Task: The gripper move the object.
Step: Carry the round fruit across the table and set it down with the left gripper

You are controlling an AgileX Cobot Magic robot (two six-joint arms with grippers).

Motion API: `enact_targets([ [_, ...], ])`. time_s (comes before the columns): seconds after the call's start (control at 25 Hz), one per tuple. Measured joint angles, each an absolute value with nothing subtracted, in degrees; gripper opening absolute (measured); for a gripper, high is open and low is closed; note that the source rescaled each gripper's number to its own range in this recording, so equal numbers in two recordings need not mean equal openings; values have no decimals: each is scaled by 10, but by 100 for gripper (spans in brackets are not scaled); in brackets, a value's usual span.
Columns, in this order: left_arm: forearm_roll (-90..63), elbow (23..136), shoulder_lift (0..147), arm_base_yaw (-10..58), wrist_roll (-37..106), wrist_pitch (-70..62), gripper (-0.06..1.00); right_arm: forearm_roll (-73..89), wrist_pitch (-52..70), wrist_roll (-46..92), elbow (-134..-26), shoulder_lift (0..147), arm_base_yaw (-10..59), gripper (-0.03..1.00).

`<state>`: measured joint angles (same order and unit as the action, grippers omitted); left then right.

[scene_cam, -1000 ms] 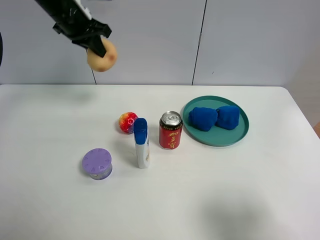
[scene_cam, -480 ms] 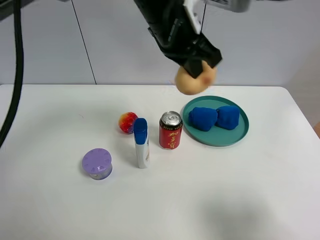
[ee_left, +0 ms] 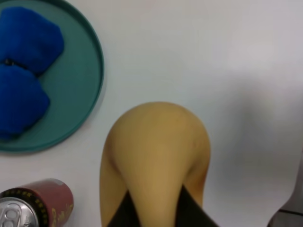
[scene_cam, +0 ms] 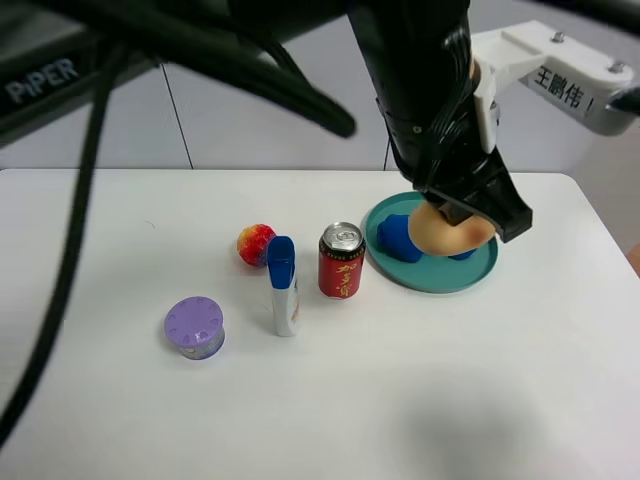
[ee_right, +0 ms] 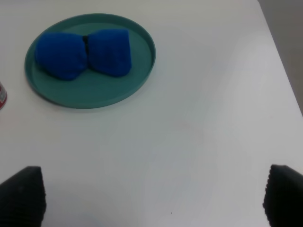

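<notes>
The potato (scene_cam: 452,231) is up off the desk (scene_cam: 520,400), clamped in your left hand (scene_cam: 468,222), which reaches across to the right side of the scene. From the high camera the potato shows in front of the teal plate (scene_cam: 478,274) and covers part of the two blue lumps (scene_cam: 394,238) lying on it. From that view alone you cannot tell whether it hangs straight over the plate or nearer than it.

Your left wrist camera shows the potato (ee_left: 156,156) filling the middle of its view, pinched at one end between two black fingers (ee_left: 124,217). There is bare desk (ee_left: 227,56) behind it. The plate (ee_left: 97,71) with the blue lumps (ee_left: 23,71) lies off to one side, and the top of the red can (ee_left: 35,208) is close by.

Your right hand (ee_right: 151,196) is wide open and grips nothing. Its two dark fingertips (ee_right: 21,194) sit at opposite edges of the right wrist view, over bare desk (ee_right: 189,142). The plate (ee_right: 142,75) and the blue lumps (ee_right: 85,52) lie farther off.

On the desk, the red can (scene_cam: 341,262) stands upright just left of the plate. A white bottle with a blue cap (scene_cam: 283,288) stands upright just left of the can. The red-yellow ball (scene_cam: 256,244) lies just beyond the bottle on its far side. A purple-lidded jar (scene_cam: 194,327) sits apart, at the near left.
</notes>
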<state>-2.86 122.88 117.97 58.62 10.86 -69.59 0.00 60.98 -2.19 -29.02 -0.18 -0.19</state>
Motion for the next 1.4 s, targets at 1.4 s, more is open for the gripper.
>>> enact_targets([
  [1.4, -9, 1229, 1433, 582, 144, -583, 0, 0, 610, -22, -290, -2, -2, 100],
])
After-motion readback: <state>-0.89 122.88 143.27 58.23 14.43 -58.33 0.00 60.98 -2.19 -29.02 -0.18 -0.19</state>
